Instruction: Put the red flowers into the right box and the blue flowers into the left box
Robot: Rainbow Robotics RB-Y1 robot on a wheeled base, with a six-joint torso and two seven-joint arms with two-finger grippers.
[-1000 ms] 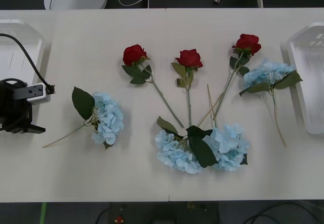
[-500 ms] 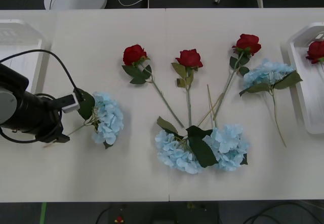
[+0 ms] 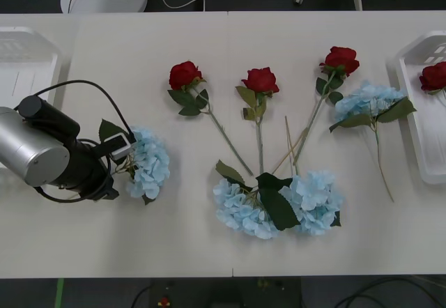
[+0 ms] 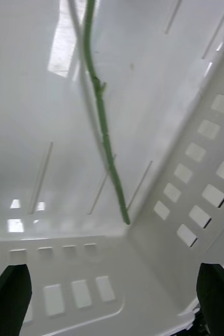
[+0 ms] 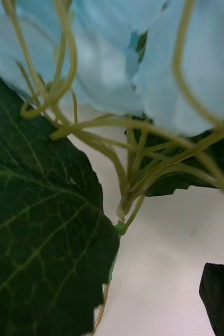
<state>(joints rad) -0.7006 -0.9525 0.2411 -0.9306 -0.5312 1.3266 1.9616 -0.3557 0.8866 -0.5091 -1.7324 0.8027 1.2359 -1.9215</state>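
Blue flower (image 5: 117, 68) just beyond L claw (image 5: 112, 315)

No readable text or labels anywhere

Colours here: the red flowers (image 3: 262, 80) are deep red with dark green leaves and thin green stems, the blue flowers (image 3: 148, 163) are fluffy pale blue with big dark veined leaves. Both the left box (image 3: 24, 64) and right box (image 3: 418, 123) are plain white, on an off-white surface (image 3: 139, 50). Left arm's silver and black.
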